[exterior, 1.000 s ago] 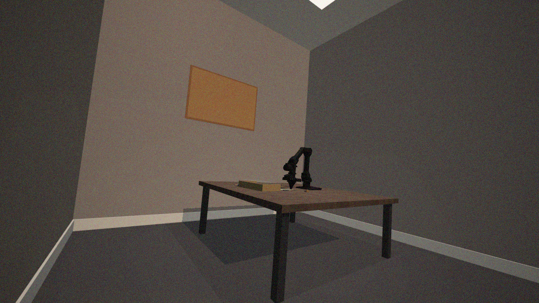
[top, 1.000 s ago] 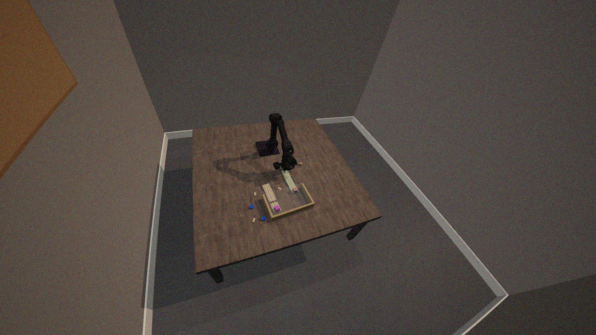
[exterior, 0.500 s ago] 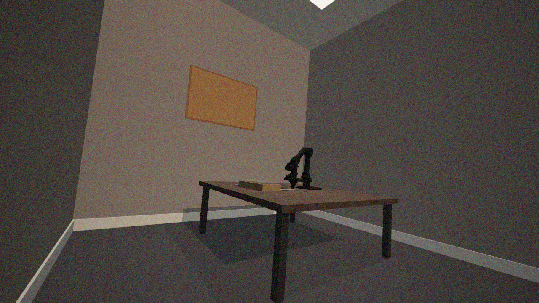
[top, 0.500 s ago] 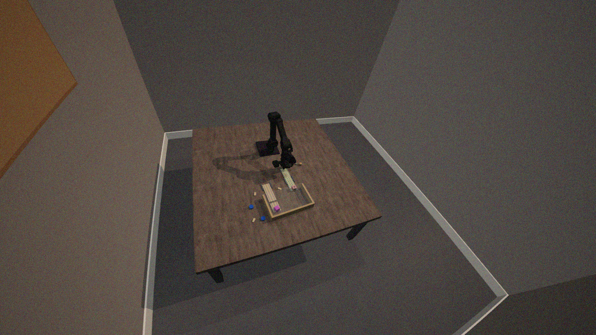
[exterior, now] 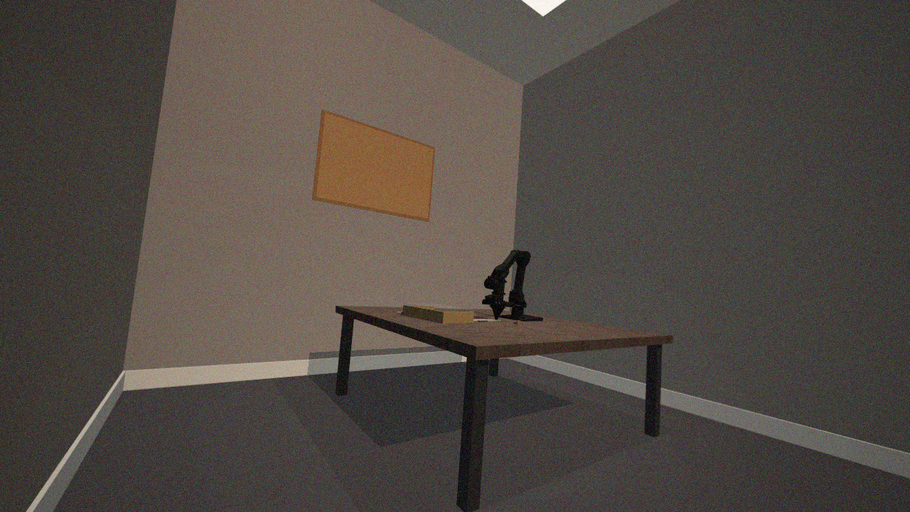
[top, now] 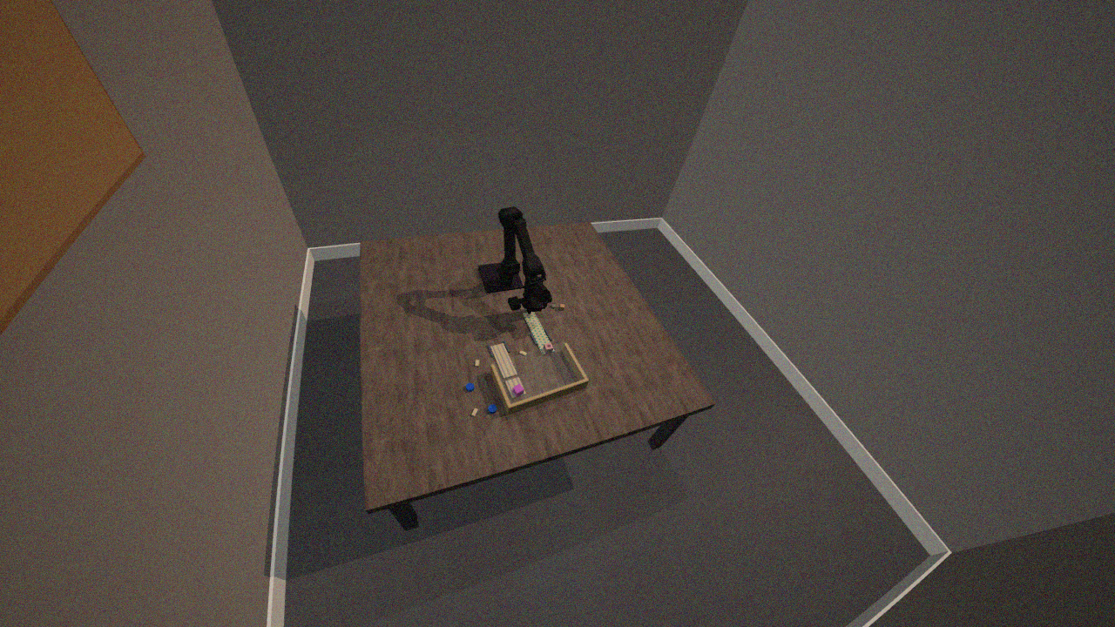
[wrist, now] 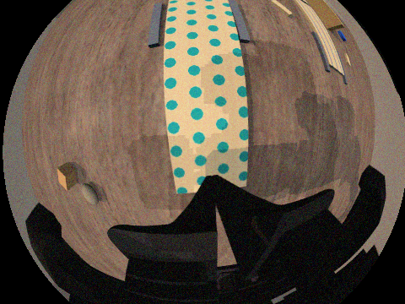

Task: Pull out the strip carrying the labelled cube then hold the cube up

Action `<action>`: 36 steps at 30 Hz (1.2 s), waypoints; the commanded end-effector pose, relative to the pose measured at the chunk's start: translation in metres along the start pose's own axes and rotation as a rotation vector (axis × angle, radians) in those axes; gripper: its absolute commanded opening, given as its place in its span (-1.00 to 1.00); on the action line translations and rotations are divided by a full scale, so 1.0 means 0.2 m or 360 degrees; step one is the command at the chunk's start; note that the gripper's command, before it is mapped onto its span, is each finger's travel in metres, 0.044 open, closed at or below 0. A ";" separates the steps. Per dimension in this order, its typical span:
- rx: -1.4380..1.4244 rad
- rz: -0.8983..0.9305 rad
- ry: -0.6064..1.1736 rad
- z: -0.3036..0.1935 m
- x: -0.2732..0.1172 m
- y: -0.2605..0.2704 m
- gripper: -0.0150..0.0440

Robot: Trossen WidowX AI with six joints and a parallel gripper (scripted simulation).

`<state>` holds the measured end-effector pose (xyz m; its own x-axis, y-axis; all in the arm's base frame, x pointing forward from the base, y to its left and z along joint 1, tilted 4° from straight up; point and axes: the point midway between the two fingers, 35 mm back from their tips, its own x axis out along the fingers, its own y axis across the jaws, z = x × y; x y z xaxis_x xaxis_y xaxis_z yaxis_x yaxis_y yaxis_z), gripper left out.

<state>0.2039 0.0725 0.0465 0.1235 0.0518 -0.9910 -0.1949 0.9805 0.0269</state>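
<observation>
Top view: the dotted strip [top: 536, 330] [wrist: 207, 105] lies flat on the tabletop [top: 421, 421] [exterior: 547, 334] [wrist: 105, 84], between my gripper [top: 536, 302] [exterior: 497, 316] [wrist: 212, 181] and the wooden frame [top: 547, 395] [exterior: 458, 316]. Its long axis runs slantwise, near end under the gripper, far end toward the frame's open side. A small pink-and-pale cube [top: 549, 346] sits at that far end. I cannot read any marking on it.

Fingers: closed together, pointing down, tips over the strip's near end. In the wrist view they overlap that end; I cannot tell how firmly they touch it.

Wrist view: the strip's axis points almost straight up from the fingertips and runs out at the top edge, so the cube at its end is out of sight. This view gives me the teal dots clearly, plus grey rails [wrist: 156, 25] flanking the strip. It also separates an orange-brown block [wrist: 67, 175] from a rounded grey piece [wrist: 89, 193] just beside it.

Only the top view shows the magenta cube [top: 518, 388], on the striped strip [top: 503, 359] [wrist: 326, 35], which has a visible break across it. Exterior view: the frame's outer wall and the downward gripper read well; the dotted pattern does not.
</observation>
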 end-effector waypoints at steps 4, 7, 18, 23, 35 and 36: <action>0.0007 -0.0014 0.0071 -0.10 0.03 -0.01 -0.49; 0.0007 -0.0014 0.0072 -0.12 0.03 -0.01 -0.49; 0.0007 -0.0014 0.0073 -0.19 0.03 -0.01 -0.49; 0.0007 -0.0014 0.0074 -0.22 0.03 -0.01 -0.49; 0.0048 -0.0015 0.0070 -0.08 -0.20 0.00 -0.22; 0.0068 -0.0015 0.0070 -0.04 -0.21 0.01 -0.14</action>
<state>0.1800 0.0678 0.0840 0.0843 0.0376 -0.9957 -0.1751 0.9843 0.0224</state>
